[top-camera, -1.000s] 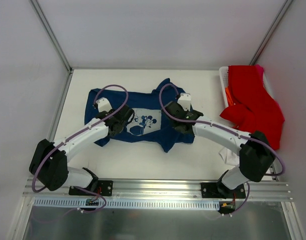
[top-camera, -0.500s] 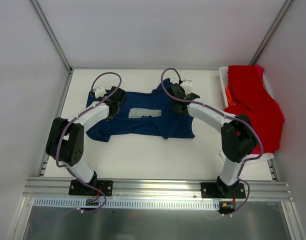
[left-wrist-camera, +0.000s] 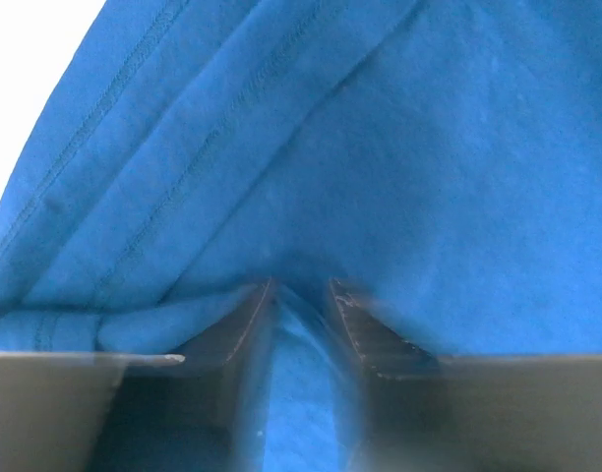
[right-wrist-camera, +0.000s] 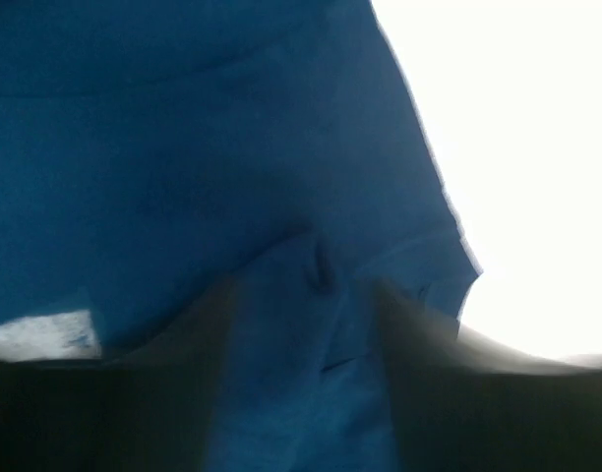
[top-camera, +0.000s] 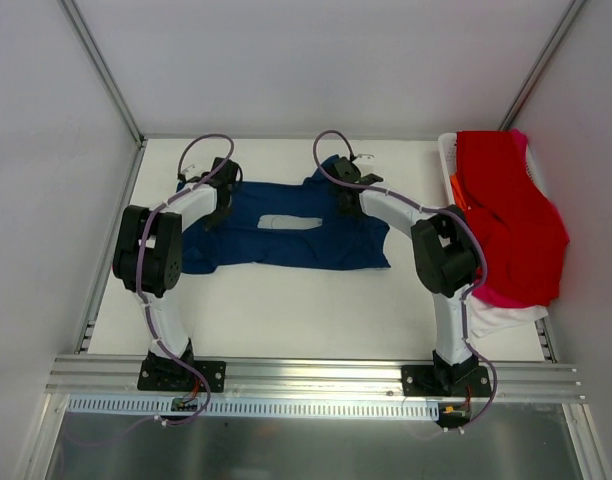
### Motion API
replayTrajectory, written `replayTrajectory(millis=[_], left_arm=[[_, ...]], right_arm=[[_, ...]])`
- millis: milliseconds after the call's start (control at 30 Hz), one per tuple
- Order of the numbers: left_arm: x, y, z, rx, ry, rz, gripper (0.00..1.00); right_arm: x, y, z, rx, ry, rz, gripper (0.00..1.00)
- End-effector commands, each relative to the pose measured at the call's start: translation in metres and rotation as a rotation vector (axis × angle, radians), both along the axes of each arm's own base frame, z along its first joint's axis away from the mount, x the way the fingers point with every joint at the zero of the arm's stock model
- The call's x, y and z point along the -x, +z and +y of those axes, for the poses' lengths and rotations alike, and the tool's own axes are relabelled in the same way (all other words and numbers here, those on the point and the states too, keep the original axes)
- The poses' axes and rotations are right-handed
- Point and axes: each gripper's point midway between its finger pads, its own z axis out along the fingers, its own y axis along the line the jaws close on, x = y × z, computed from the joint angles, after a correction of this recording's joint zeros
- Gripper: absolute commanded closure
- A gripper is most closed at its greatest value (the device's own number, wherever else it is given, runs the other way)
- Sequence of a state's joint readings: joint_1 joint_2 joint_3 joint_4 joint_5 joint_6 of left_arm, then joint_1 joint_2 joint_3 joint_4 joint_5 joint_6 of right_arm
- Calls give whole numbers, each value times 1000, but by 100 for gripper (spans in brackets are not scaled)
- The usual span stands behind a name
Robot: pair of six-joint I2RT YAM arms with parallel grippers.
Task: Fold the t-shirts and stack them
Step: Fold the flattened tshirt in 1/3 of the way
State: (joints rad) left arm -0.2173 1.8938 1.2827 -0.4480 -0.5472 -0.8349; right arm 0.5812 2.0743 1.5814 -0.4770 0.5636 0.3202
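The navy t-shirt lies across the middle of the table, folded over itself, and its white print shows only as a faint pale patch. My left gripper is over the shirt's left part and my right gripper over its right part. In the left wrist view the gripper has its jaws apart over blue cloth, with a fold between them. The right wrist view is blurred; its gripper also stands open over the cloth. A red t-shirt drapes over the basket.
The white plastic basket stands at the right edge of the table under the red shirt. Pink cloth and white cloth hang below it. Metal frame posts rise at the far corners. Bare table lies in front of the navy shirt.
Both arms swept away from me, carrying the shirt's near edge over to about its middle, so the mouse print is now covered. Both grippers went from shut to open.
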Motion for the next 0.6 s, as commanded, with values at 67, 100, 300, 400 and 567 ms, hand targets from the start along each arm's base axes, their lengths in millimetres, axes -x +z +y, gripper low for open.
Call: replayTrajectory(millis=[67, 100, 300, 400, 567], left_arm=[[-24, 10, 7, 11, -24, -18, 22], [-24, 14, 8, 8, -29, -24, 14], [-9, 78, 6, 28, -60, -158, 11], [18, 104, -7, 48, -107, -221, 12], [86, 84, -24, 98, -152, -158, 10]], right_arm=[[-17, 38, -10, 35, -22, -70, 0], [-16, 43, -12, 39, -26, -76, 1], [10, 91, -32, 55, -52, -136, 1], [39, 109, -42, 46, -64, -177, 1], [90, 116, -50, -5, -70, -207, 0]])
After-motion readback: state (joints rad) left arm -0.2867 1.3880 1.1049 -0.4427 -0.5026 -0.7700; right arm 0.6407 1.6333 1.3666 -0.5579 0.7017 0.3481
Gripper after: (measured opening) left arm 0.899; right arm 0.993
